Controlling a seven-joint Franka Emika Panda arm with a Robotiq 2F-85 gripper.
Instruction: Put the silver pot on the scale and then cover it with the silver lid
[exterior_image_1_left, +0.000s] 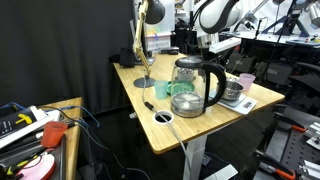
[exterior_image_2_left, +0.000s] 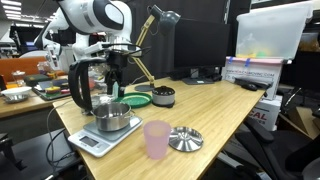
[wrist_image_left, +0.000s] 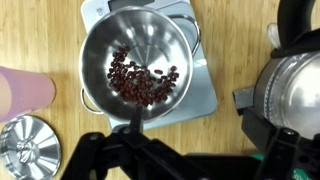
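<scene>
The silver pot (wrist_image_left: 135, 65) stands on the pale scale (wrist_image_left: 195, 95) and holds dark red beans. It shows in both exterior views (exterior_image_2_left: 115, 121) (exterior_image_1_left: 232, 93), with the scale under it (exterior_image_2_left: 88, 142) (exterior_image_1_left: 243, 104). The silver lid (wrist_image_left: 28, 150) lies flat on the table next to the pink cup, beside the scale (exterior_image_2_left: 185, 138). My gripper (wrist_image_left: 195, 128) is open and empty, just above the pot's near rim, with one finger by the rim. In an exterior view it hangs over the pot (exterior_image_2_left: 113, 78).
A tall glass kettle (wrist_image_left: 295, 95) (exterior_image_2_left: 85, 85) (exterior_image_1_left: 192, 85) stands close beside the scale. A pink cup (exterior_image_2_left: 157, 138) (wrist_image_left: 25, 90) stands near the lid. A green bowl (exterior_image_2_left: 136, 100) and a dark jar (exterior_image_2_left: 160, 97) sit behind. A desk lamp (exterior_image_1_left: 145, 45) stands at the back.
</scene>
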